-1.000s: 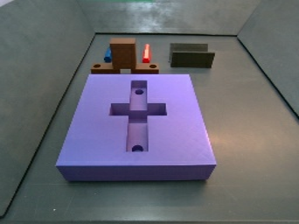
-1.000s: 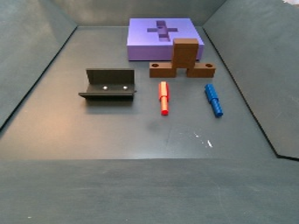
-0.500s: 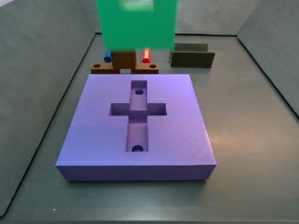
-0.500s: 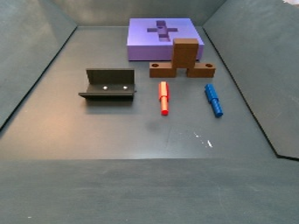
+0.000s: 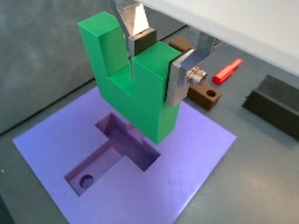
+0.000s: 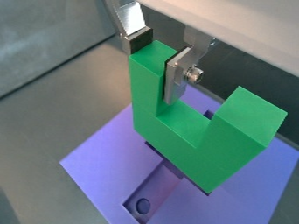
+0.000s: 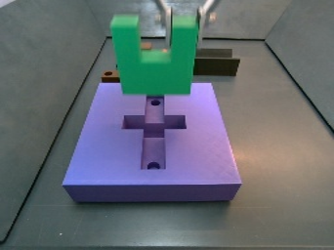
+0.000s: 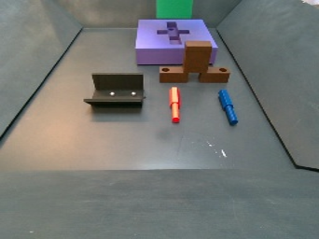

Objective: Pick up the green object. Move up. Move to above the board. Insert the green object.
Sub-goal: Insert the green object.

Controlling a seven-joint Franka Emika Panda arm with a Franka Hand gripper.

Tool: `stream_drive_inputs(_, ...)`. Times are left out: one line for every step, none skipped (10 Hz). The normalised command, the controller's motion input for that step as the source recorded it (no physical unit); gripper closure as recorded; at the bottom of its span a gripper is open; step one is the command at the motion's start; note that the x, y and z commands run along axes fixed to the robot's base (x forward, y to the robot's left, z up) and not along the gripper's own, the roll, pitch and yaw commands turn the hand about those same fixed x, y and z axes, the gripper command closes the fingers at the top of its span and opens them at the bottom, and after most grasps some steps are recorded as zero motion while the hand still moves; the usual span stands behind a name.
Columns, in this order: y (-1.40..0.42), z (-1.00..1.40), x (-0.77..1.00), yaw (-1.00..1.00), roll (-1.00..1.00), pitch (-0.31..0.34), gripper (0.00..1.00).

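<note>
The green object, a bright green U-shaped block, hangs prongs up just above the board's far half. It also shows in both wrist views and at the edge of a side view. My gripper is shut on one prong, with the silver fingers pressed to both of its faces. The board is a large purple-blue slab with a cross-shaped recess directly under the block. It lies at the far end in a side view.
A brown block stands next to the board. A thin red bar and a blue bar lie on the floor beyond it. A dark olive open box stands apart. Grey walls ring the floor.
The green object, absent a second ago, came into a side view high up with my gripper and has since come down close over the board's recess.
</note>
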Motion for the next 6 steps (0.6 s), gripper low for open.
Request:
stream_drive_inputs(-0.05, -0.22, 0.0, 0.01, -0.06, -0.131, 1.0)
stream_drive_inputs(-0.07, -0.26, 0.0, 0.01, -0.04, -0.14, 1.0)
stream_drive_inputs(-0.09, -0.28, 0.0, 0.0, -0.02, -0.144, 1.0)
stream_drive_inputs(-0.09, -0.33, 0.0, 0.06, -0.03, -0.186, 1.0)
stream_drive_inputs(-0.07, -0.36, -0.02, 0.16, -0.03, -0.207, 1.0)
stream_drive_inputs(-0.09, -0.33, 0.0, 0.14, -0.02, -0.197, 1.0)
